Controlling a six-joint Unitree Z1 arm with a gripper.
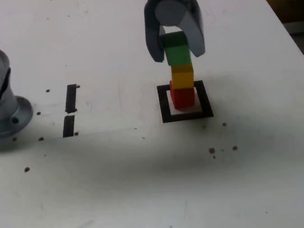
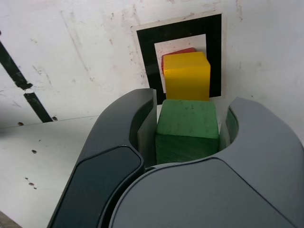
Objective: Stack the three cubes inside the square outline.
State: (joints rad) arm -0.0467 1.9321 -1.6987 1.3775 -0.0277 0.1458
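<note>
Cube (red) (image 2: 183,51) mostly hidden bhd yellow cube (image 2: 187,78), wrist cam.

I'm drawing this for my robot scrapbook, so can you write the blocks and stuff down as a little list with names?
red cube: at the bottom, inside the square outline
yellow cube: on the red one
green cube: highest; touching yellow or not, can't tell
gripper: shut on the green cube
black strips: two, on the table, toward the exterior view's left
</note>
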